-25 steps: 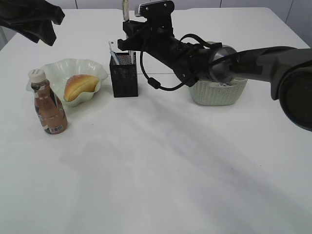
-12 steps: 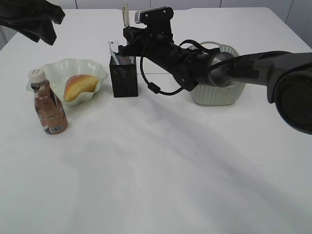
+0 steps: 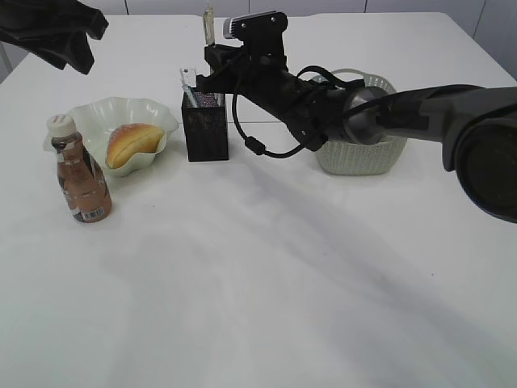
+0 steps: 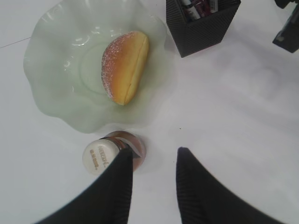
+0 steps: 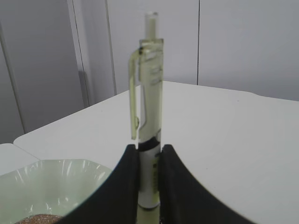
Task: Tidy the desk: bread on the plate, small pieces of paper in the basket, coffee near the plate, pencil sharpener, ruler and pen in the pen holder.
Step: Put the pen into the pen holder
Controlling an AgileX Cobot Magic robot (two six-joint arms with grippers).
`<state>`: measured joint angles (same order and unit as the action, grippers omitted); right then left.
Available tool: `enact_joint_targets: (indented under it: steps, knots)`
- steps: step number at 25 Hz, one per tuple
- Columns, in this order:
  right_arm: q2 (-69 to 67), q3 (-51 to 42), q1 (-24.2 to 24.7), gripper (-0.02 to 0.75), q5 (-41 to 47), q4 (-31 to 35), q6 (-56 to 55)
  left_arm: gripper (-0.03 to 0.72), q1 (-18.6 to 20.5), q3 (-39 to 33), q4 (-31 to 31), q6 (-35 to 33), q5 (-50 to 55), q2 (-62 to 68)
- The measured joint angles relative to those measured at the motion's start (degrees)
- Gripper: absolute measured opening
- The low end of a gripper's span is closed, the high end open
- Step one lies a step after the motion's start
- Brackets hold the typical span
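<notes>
From the exterior view, the coffee bottle [image 3: 79, 179] stood on the bench [image 3: 258, 283] just beside the plate [image 3: 121, 129] holding the bread [image 3: 132, 142], then the pen holder [image 3: 206, 121] and the basket [image 3: 363, 149]. The exterior view also showed the left gripper [image 4: 154, 156] spread and empty above the bottle; the right wrist view showed the right gripper [image 5: 148, 156] pinching an upright pen [image 5: 149, 107].

Pen [image 5: 150, 112]: lower end hidden between right gripper [image 5: 149, 186] fingers. Plate [image 5: 56, 179] cut by bottom edge. Basket [image 3: 363, 153] contents blocked by the arm. Holder [image 4: 201, 23] top cropped; contents too blurred to identify.
</notes>
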<state>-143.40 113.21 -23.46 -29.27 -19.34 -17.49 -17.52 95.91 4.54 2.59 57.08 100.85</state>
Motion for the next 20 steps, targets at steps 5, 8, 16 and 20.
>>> enact_joint_targets:
  steps: [5,8,16,20]
  knots:
    - [0.0,0.0,0.0,0.097,0.2,-1.1,0.0,0.239,0.0,0.0,0.0,0.0,0.0,0.0]
    - [0.0,0.0,0.0,0.155,0.7,-2.8,0.0,0.239,0.0,0.0,0.0,0.0,0.0,0.0]
    - [0.0,0.0,0.0,0.267,0.7,-3.5,-1.4,0.239,0.0,0.0,-0.1,0.0,-0.1,0.0]
    - [0.0,0.0,0.0,0.269,0.8,-3.5,-1.9,0.24,0.0,0.0,-0.2,0.0,-0.1,0.0]
